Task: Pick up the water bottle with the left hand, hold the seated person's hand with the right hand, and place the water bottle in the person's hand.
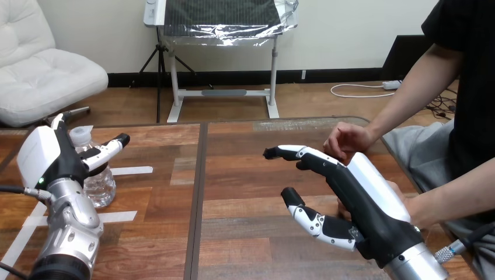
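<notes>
- HEAD VIEW: A clear plastic water bottle (98, 182) stands upright, capped, at the left of the wooden worktop (257, 245). The left robot hand (64, 162) is close against it.
- That robot hand is open. Its thumb reaches across the bottle's front, while its fingers point forward beside the bottle without curling round it, and whether they touch it cannot be told.
- The bottle looks light, thin-walled and ribbed, so it would likely dent under a hard squeeze and slip on a smooth patch. The mid-body, below the shoulder, seems the safest place to hold it.
- The right robot hand (356, 192) hangs over the worktop's right half with fingers straight and thumb apart, clasping nothing.
- The person's hand (350, 140), loosely curled, rests just beyond that robot hand. A second forearm (452, 201) comes in from the right edge, its hand mostly hidden behind the robot hand, and no clasp can be seen.
- White tape strips (131, 170) lie flat beside the bottle and should not obstruct it. Between the bottle and the person there is bare wood, so the right robot hand itself is the likeliest obstacle on the way across.
</notes>
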`<act>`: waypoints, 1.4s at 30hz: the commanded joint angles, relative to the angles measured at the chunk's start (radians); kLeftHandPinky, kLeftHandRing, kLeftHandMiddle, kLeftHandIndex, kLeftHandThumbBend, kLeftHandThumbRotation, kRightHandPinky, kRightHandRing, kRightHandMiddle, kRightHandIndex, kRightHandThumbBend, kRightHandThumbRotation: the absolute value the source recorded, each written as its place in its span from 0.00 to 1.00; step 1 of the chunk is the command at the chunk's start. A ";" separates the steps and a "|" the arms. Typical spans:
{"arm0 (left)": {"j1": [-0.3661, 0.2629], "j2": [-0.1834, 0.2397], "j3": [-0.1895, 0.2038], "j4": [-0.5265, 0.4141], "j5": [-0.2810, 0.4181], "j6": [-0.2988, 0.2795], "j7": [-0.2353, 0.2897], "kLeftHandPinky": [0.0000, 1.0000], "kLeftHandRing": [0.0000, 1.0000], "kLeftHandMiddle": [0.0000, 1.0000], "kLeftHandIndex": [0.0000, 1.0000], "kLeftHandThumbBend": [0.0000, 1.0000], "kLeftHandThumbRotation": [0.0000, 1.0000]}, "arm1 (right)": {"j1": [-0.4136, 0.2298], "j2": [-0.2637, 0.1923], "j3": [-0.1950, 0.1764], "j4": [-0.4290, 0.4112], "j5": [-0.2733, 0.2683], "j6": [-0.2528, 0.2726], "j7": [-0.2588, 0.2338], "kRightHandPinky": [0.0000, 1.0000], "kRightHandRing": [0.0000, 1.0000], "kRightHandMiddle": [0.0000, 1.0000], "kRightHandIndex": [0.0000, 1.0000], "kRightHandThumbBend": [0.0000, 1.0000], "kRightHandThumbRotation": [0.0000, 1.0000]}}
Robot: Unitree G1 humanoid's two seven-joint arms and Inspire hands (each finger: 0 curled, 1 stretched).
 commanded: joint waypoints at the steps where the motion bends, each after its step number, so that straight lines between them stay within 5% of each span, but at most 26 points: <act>1: -0.019 0.004 -0.015 -0.052 0.011 -0.021 0.019 0.76 0.83 0.86 0.87 0.85 0.53 | -0.059 -0.008 -0.026 -0.040 0.014 -0.001 -0.003 0.79 0.84 0.83 0.78 0.16 0.00; 10: 0.014 -0.004 -0.006 -0.098 -0.006 -0.037 0.004 0.73 0.81 0.84 0.86 0.86 0.54 | -0.059 -0.004 -0.024 -0.045 0.007 0.007 -0.005 0.77 0.82 0.81 0.76 0.16 0.00; 25: 0.088 -0.003 -0.030 -0.236 0.019 0.031 -0.053 0.72 0.80 0.83 0.85 0.86 0.54 | -0.067 -0.004 -0.022 -0.036 0.016 0.004 -0.002 0.75 0.81 0.79 0.74 0.17 0.00; 35: 0.091 0.062 -0.146 -0.175 0.188 0.008 -0.006 0.76 0.83 0.86 0.86 0.77 0.56 | -0.067 -0.004 -0.022 -0.034 0.017 0.000 -0.004 0.74 0.80 0.78 0.72 0.17 0.00; 42: 0.079 0.098 -0.219 -0.151 0.301 0.040 0.004 0.88 0.91 0.92 0.91 0.69 0.72 | -0.066 -0.003 -0.022 -0.032 0.016 -0.004 -0.008 0.73 0.79 0.78 0.72 0.17 0.00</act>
